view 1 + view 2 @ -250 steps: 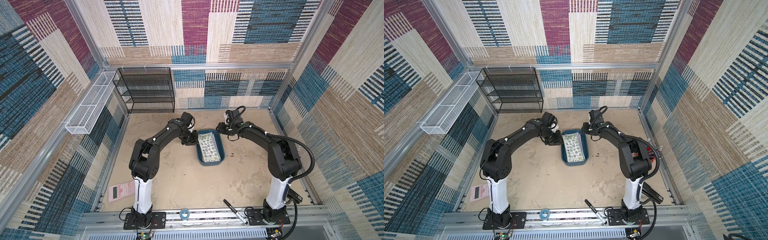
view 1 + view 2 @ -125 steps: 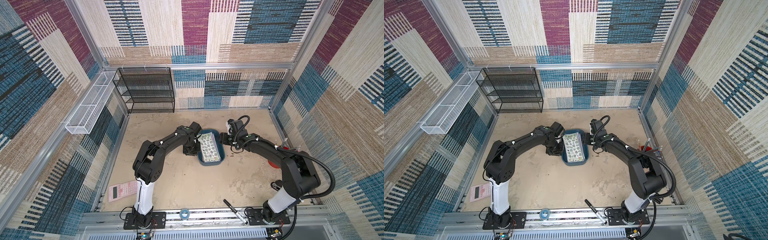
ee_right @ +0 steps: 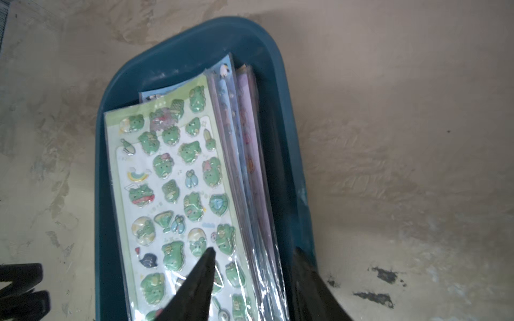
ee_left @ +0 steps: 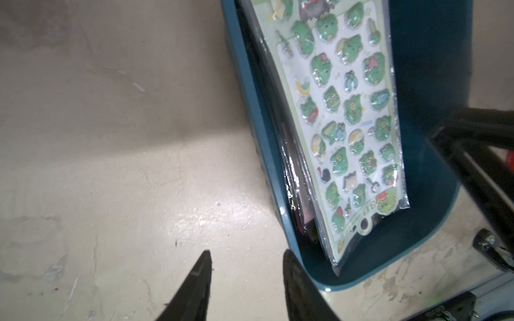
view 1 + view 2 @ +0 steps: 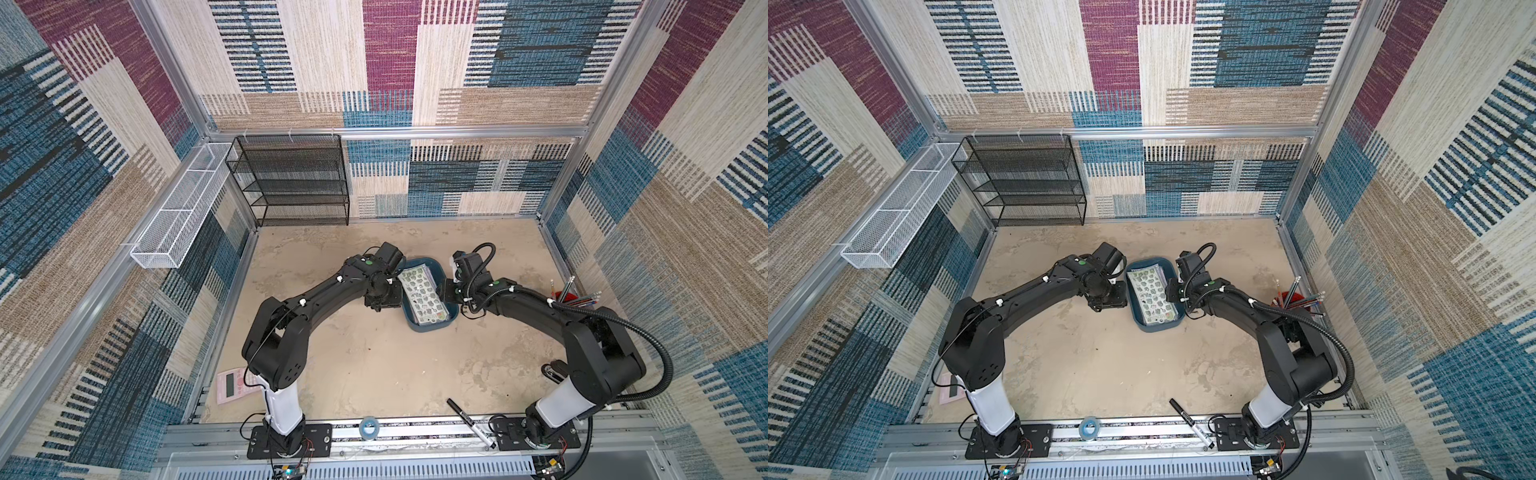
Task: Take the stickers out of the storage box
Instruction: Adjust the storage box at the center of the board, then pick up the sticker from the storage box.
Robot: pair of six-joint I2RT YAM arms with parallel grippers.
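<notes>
1. I see the counter (image 4: pixel 111 166) under my left fingers (image 4: pixel 194 289), which are apart and empty.
2. The storage box (image 3: pixel 172 52) has its wall just beside those fingers.
3. The stickers (image 3: pixel 172 180) lie stacked inside it. My right fingers (image 3: pixel 196 289) are apart, straddling the stack's edge.

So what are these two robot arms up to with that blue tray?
They are set to empty it. The storage box sits on the table with the stickers stacked inside, a green frog sheet on top; none is out yet. The right gripper hangs open over the stack's edge, one fingertip above the top sheet. The left gripper is open and empty, over bare table beside the box.
</notes>
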